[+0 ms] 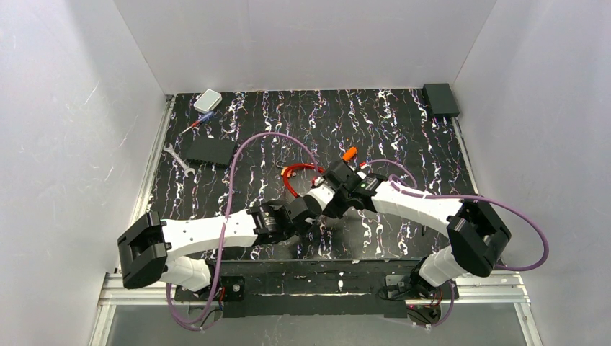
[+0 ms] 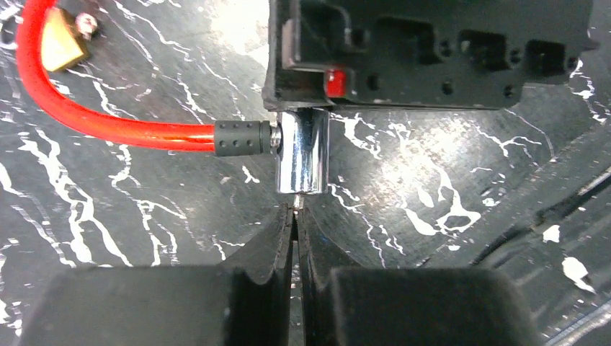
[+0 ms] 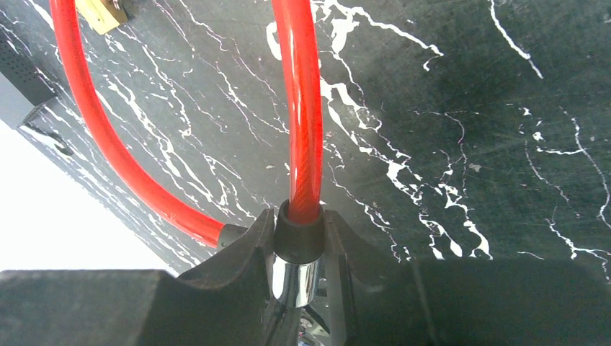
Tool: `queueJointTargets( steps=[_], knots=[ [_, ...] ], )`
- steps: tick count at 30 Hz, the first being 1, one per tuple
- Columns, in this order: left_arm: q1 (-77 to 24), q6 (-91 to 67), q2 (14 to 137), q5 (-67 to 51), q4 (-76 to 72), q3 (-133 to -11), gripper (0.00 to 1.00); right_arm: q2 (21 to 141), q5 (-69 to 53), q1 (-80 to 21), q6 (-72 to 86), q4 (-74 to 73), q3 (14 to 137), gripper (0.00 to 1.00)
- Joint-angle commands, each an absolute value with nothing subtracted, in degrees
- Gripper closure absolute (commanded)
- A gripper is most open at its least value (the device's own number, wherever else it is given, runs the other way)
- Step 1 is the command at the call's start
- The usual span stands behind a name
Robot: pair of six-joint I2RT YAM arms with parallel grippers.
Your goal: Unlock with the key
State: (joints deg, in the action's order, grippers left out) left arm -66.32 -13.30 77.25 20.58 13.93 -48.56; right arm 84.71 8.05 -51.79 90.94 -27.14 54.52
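The black marbled desk (image 1: 403,115) is carrying everything, and the left arm (image 1: 209,234) and right arm (image 1: 425,205) are reaching in to meet at the chrome lock barrel (image 2: 302,155). A red cable (image 3: 302,108) is looping away from the barrel, with both ends running back into it. A small brass padlock (image 2: 61,40) is sitting past the loop's far bend.

The right tool (image 3: 297,216) is clamping the barrel at its black collar. The left tool (image 2: 294,216) is pointing at the barrel's open end, its fingers pinched to a bare slit. Something thin is sitting between them.

The key (image 1: 349,153) is between the left tool's fingertips, at the end of the barrel. It is looking light and stiff, and small enough to skid when nudged. I am pinching it across the head, its broadest part, leaving the thin tail free for the keyhole.
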Motion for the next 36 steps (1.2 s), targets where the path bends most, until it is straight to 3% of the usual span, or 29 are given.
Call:
queueJointTargets(
  steps=[1,12,20,36],
  knots=[
    [-69.32,-9.8,74.71,35.87,8.02,-48.87,1.0,83.24,1.9,-52.4,91.41,-24.85,54.24,0.99],
    [-75.6,-2.13,77.55,47.87,4.4,-48.94,1.0,82.38,0.84,-51.94,91.51,-23.3,53.23,0.99],
    [-75.8,-4.05,77.78,43.61,8.29,-49.09,1.0,81.27,2.85,-51.77,91.15,-21.93,51.24,0.99],
    [-75.72,-9.38,67.96,26.14,13.61,-45.16,0.29,80.66,7.22,-51.77,89.95,-22.24,48.97,0.99]
  ],
)
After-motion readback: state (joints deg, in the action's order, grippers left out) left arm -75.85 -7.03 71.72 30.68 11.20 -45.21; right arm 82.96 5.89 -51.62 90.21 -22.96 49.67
